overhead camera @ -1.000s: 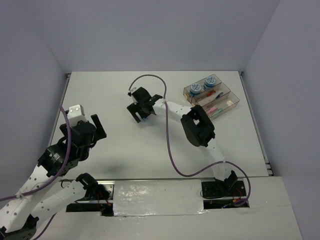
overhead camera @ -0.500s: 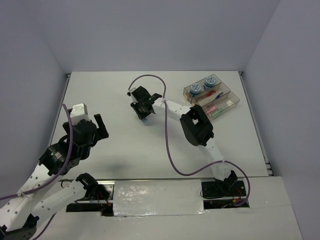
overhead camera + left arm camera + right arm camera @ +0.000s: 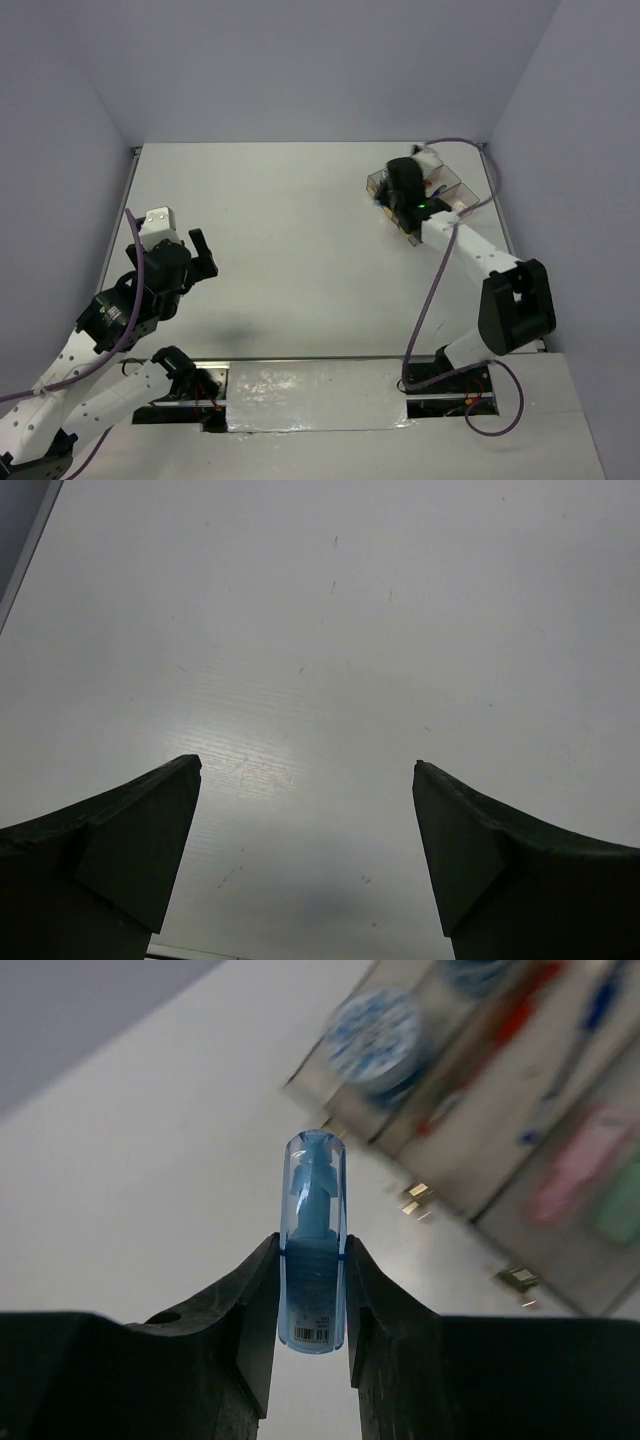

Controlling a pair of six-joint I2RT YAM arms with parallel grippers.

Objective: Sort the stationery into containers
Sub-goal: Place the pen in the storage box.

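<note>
Mid-delivery, judging by the pose: carrying one piece of stationery to the bins, not yet letting go. Gripping a small translucent blue plastic piece (image 3: 313, 1222) with a barcode sticker near its lower end, held upright at centre frame in the right wrist view, pinched by its flat sides in the right gripper (image 3: 313, 1260). Behind it, bare white table (image 3: 150, 1160) across the left of that view. At the upper right, blurred, the three clear brown-tinted rectangular plastic bins (image 3: 470, 1130), their near corner just beside the piece's top end.

Already in the bins: a round blue-and-white tape roll (image 3: 375, 1032) in the uppermost one, red and blue pen-like streaks in the next, a pink flat piece (image 3: 580, 1165) and a green flat piece (image 3: 622, 1205) in the lowest. From overhead, upper right of the table: wrist moving fast over the left end of the bin row, hiding much of it.

Lower left of the overhead view: left gripper (image 3: 198, 255) idle, well apart from the bins. Spread wide in the left wrist view, nothing between the dark fingers (image 3: 120, 850), only table below.

Next, probably: move toward the lower right of the wrist view, to the compartment with the pink and green pieces, the likeliest match for a blue one. Centre over the inside of that bin, clear of the walls, lower a little, then part the fingers. Too blurred to tell how full that compartment is.
</note>
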